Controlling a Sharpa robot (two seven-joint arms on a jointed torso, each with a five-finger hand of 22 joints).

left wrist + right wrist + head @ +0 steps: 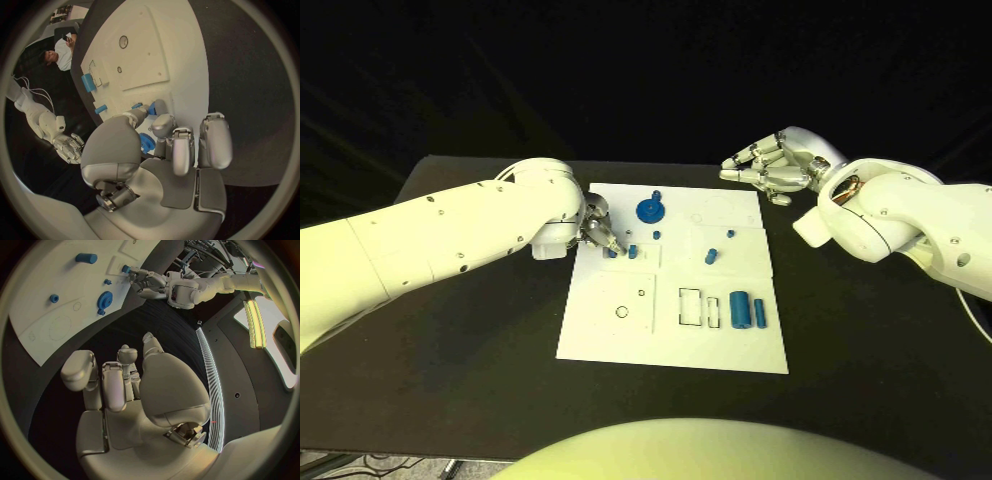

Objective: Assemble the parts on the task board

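Presently, taking the table from left to right:

- Left hand (596, 232): we find it low over the left edge of the task board (610, 335), fingertips down at two small blue pegs (622, 252) in the board's middle row. In the left wrist view one finger reaches to a peg while the others hang apart beside it; whether a peg is pinched we cannot tell.
- Blue gear (651, 210): seated near the board's far edge, just beyond the left hand.
- Small blue pieces (713, 256): near the board's centre, untouched.
- Two blue blocks (749, 311): lying by the outlined slots in the near right part of the board, not yet seated.
- Right hand (773, 163): off the board's far right corner, above the black table (473, 380), fingers loosely curled and parted, holding nothing.
- Step in hand, as we judge it: seating or picking a peg with the left hand.
- Next move, as we judge it: a sure pinch on the peg, kept upright, then a straight press into its hole.
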